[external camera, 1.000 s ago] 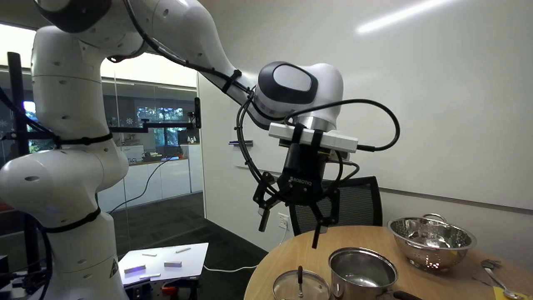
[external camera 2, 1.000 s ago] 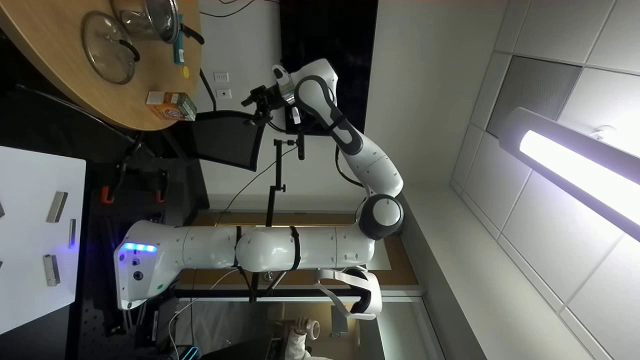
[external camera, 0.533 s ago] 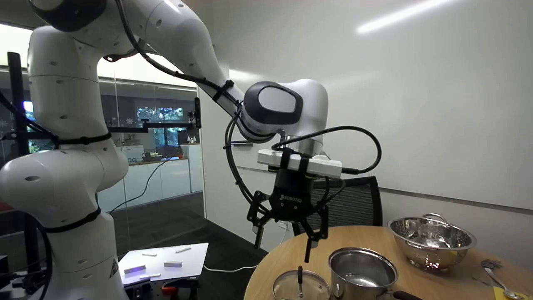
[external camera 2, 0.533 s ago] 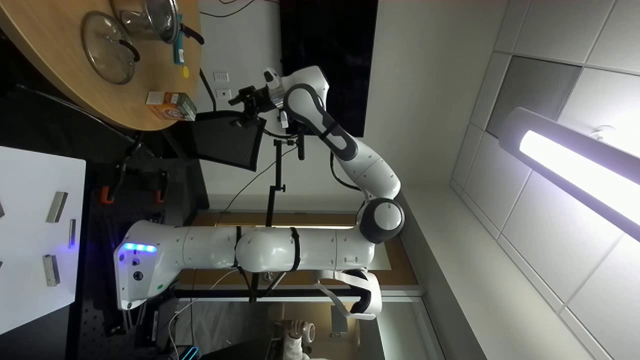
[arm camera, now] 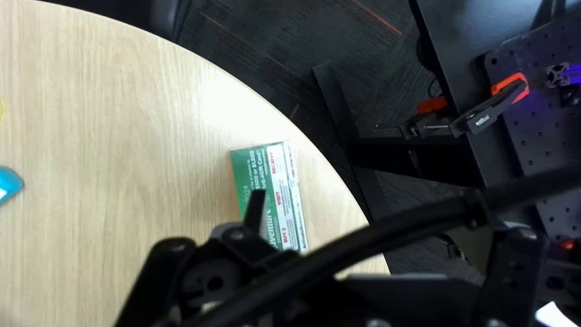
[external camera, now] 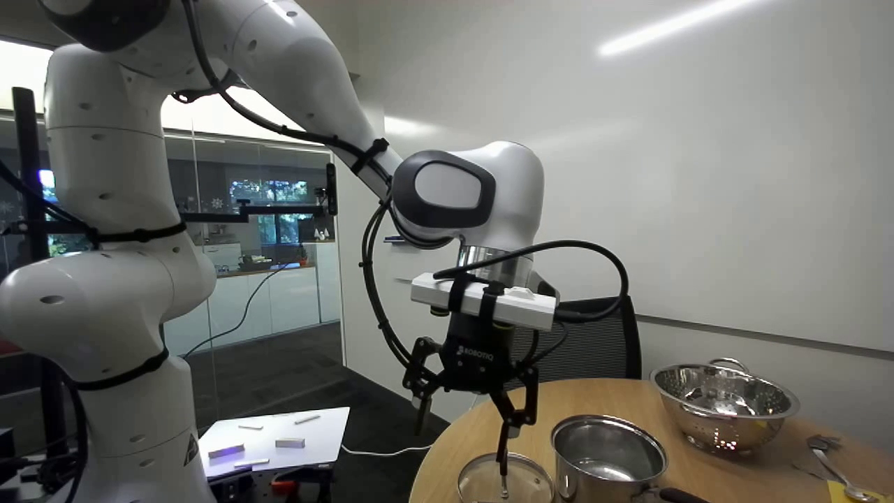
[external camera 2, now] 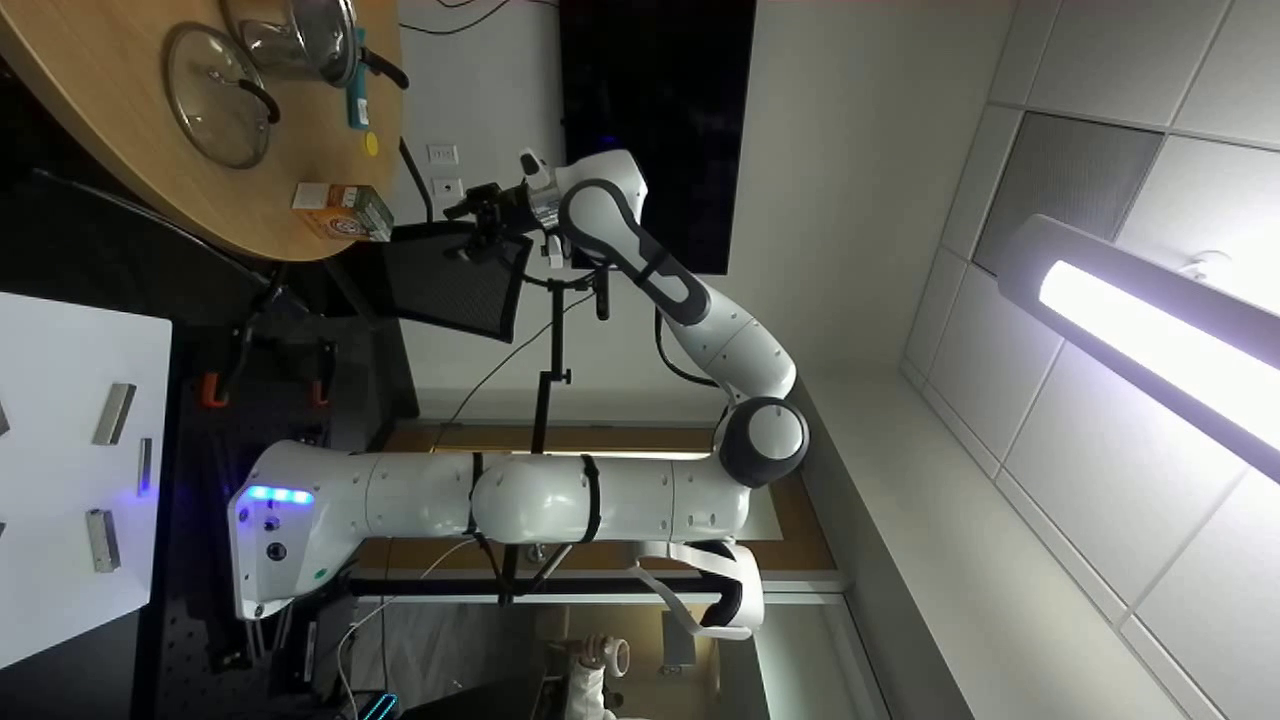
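Note:
My gripper (external camera: 462,441) is black, with its two fingers spread wide and nothing between them. It hangs above the near part of the round wooden table (external camera: 580,395). In an exterior view that stands turned on its side, the gripper (external camera 2: 458,232) is raised above an orange and green box (external camera 2: 345,212) and apart from it. In the wrist view the box's green and white printed top (arm camera: 263,177) lies near the table edge. One dark finger overlaps that top in the picture. A black cable and gripper parts hide the box's lower end and much of the other finger.
A glass lid (external camera: 520,483) with a black handle lies beside a steel pot (external camera: 607,457). A steel colander (external camera: 723,412), a spoon (external camera: 834,468), a teal item (external camera 2: 357,95) and a yellow disc (external camera 2: 371,143) are on the table. A mesh chair (external camera 2: 455,280) stands beside it.
The arm and gripper have moved down, closer to the table and the box, and left in the upright exterior view. The fingers stay spread. The objects on the table have not moved.

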`<action>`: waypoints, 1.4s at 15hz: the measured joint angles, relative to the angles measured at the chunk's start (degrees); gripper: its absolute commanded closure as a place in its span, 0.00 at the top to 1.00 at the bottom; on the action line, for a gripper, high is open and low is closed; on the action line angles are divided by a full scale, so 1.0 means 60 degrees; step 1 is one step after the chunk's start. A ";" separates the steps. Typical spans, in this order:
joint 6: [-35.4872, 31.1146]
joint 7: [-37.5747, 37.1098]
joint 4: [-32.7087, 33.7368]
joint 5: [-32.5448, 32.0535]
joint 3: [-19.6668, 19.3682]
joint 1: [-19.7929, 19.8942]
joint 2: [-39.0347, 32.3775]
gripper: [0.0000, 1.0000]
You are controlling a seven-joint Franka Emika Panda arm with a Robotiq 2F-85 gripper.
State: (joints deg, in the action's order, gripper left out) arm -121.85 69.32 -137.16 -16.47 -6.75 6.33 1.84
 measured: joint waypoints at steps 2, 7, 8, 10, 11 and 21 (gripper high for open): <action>-0.0042 0.0021 0.0000 -0.0019 -0.0113 0.0046 0.0002 1.00; -0.0295 0.0451 -0.0134 -0.0291 -0.0168 0.0158 0.0002 1.00; -0.0386 0.0577 -0.0200 -0.0291 -0.0168 0.0158 0.0002 1.00; -0.0637 0.0770 -0.0382 -0.0282 -0.0169 0.0158 0.0000 1.00; -0.0763 0.0800 -0.0464 -0.0279 -0.0173 0.0158 -0.0004 1.00; -0.2111 0.0802 -0.1033 -0.0189 -0.0300 0.0278 -0.0445 1.00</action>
State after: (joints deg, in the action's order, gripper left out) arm -134.52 74.13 -143.36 -17.61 -8.55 8.00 -0.83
